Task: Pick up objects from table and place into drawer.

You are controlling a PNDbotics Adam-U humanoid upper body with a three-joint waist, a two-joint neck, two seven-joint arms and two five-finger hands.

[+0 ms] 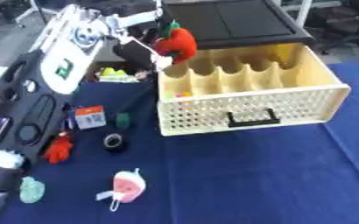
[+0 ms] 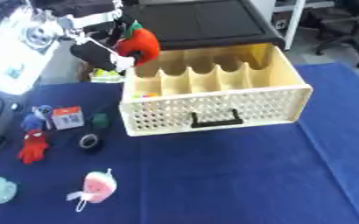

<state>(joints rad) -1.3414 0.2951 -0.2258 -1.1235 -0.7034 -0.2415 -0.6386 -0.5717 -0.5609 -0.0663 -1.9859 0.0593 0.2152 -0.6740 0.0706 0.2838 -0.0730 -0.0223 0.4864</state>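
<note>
Tomato toy (image 2: 137, 42) above drawer (image 2: 213, 109) corner.

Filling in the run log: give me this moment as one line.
left hand: shut on red plush toy | position: above back-left corner of open drawer | right hand: not in view | several small items remaining on table

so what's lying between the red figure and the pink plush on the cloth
Between the red figure and the pink plush the blue cloth is bare; the black ring sits off to the side, clearest in the right eye view.
</note>
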